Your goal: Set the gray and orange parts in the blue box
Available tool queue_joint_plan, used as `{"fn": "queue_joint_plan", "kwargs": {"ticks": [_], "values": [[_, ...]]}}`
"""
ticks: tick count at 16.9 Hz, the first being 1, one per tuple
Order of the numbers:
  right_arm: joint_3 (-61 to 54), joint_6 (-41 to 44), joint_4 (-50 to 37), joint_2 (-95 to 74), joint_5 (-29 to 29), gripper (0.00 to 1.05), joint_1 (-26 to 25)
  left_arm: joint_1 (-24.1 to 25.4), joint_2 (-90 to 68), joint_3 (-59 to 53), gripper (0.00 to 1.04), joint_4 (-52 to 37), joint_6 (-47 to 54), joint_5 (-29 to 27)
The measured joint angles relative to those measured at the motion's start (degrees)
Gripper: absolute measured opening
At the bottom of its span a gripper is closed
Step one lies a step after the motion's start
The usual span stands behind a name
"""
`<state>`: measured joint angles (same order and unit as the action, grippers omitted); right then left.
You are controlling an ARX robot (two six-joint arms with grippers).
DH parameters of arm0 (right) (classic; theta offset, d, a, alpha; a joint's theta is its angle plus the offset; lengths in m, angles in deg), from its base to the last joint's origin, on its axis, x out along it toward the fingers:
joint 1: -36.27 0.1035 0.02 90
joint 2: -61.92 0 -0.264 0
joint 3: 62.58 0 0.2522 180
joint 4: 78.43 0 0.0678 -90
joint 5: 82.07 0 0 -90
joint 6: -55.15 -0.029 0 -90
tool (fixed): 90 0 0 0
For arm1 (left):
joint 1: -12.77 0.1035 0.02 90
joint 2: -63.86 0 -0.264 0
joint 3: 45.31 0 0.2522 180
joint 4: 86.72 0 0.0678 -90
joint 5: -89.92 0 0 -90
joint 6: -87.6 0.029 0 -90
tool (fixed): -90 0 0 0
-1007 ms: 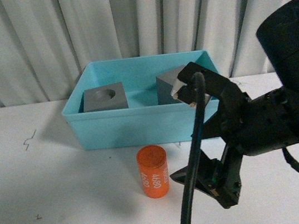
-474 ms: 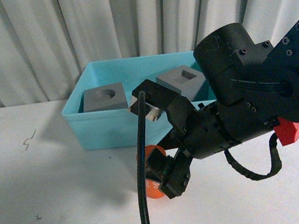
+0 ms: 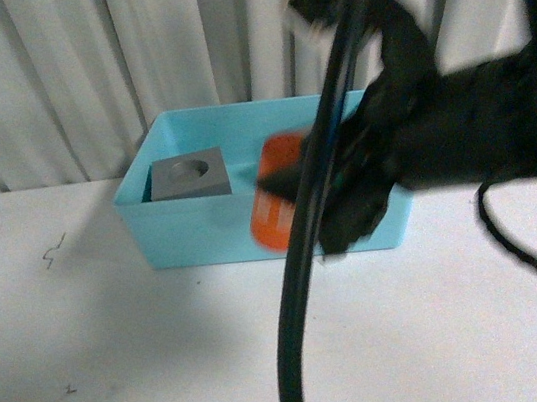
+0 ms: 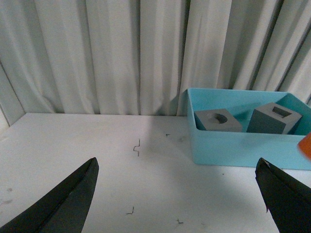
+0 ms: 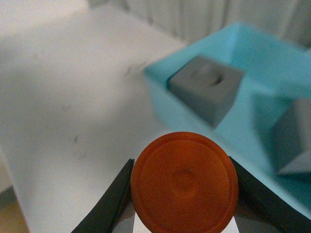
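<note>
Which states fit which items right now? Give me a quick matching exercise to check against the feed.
Things:
1. orange cylinder
2. round-recess gray cube
3. square-recess gray cube
4. left gripper

States:
A. open, holding nothing
B. in the blue box, at its end nearer the left gripper
C. clamped in the right gripper
D. in the blue box, at its other end

Pairs: 1-C, 2-B, 3-D, 4-A

two cubes [image 4: 218,121] side by side in the box [image 3: 193,237], cylinder [image 3: 277,203] held by right gripper [image 5: 183,194] before the box's front wall
</note>
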<state>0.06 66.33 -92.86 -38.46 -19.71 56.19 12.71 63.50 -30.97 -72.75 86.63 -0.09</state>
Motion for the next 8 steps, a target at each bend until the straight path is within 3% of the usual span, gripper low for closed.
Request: {"fn": "queue_joint_plan", "kwargs": {"ticks": [8], "values": [[0.3, -4.9, -3.0, 8.8, 6.5, 0.47, -4.8, 0.0, 0.0, 0.0, 0.98, 0.0, 0.0, 0.0]]}}
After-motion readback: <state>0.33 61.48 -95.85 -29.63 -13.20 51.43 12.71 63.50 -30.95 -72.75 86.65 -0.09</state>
